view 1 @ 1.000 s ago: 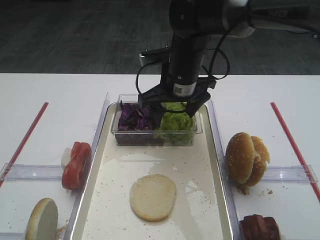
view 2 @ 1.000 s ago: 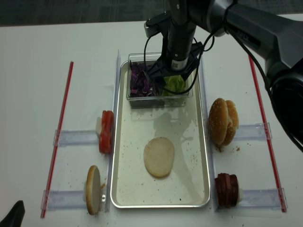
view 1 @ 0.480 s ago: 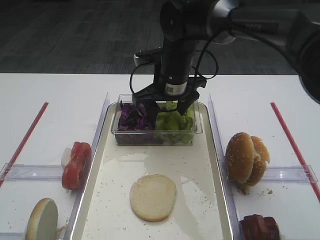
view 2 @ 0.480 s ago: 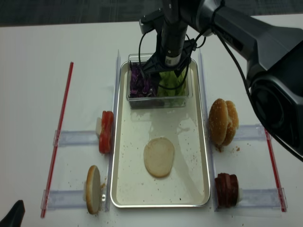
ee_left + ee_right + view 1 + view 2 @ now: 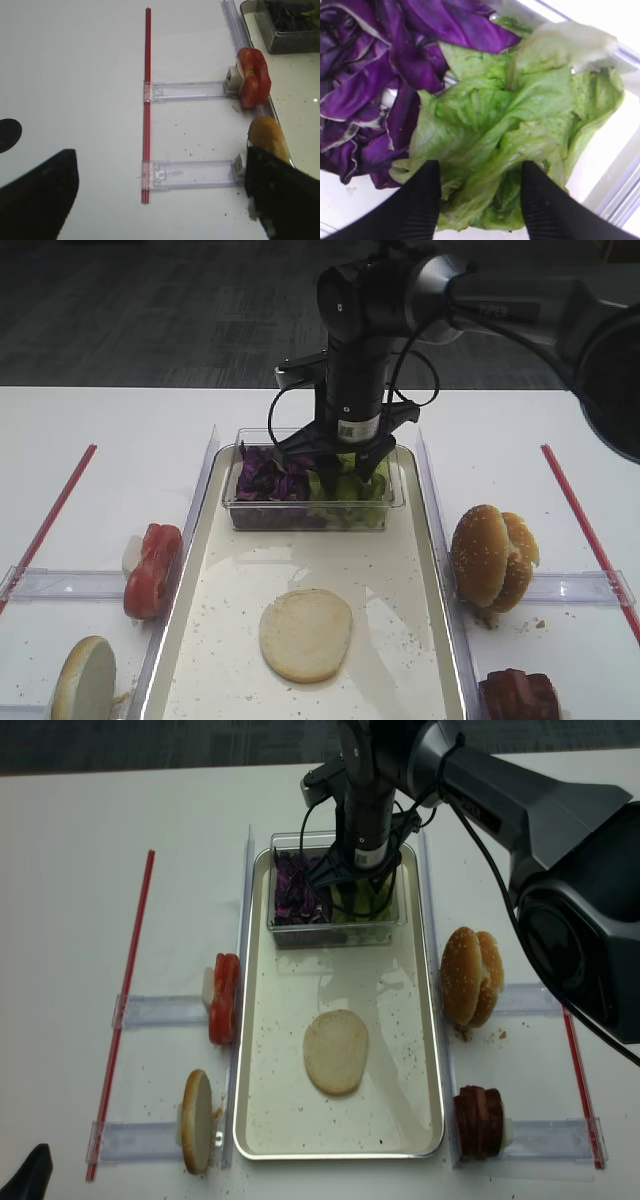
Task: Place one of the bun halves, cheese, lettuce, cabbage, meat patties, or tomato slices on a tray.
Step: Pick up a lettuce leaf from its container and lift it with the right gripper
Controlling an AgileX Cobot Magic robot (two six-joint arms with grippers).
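My right gripper (image 5: pixel 480 200) reaches down into the clear tub (image 5: pixel 300 515) at the far end of the tray (image 5: pixel 190 570). Its two black fingers press on either side of a bunched green lettuce (image 5: pixel 510 125) leaf. Purple cabbage (image 5: pixel 370 75) lies just left of it in the same tub. A pale flat bun half (image 5: pixel 305 633) lies on the tray floor. My left gripper (image 5: pixel 160 200) hangs open over the bare table at the near left, holding nothing. No cheese is in view.
Tomato slices (image 5: pixel 152 570) and a bun half (image 5: pixel 83 677) stand on clear holders left of the tray. Sesame bun halves (image 5: pixel 492 558) and meat patties (image 5: pixel 518 695) stand on its right. Red strips (image 5: pixel 130 1010) mark both sides of the table.
The right gripper has dropped deeper into the tub and its fingers have drawn in from wide apart onto the lettuce. The left arm has not moved.
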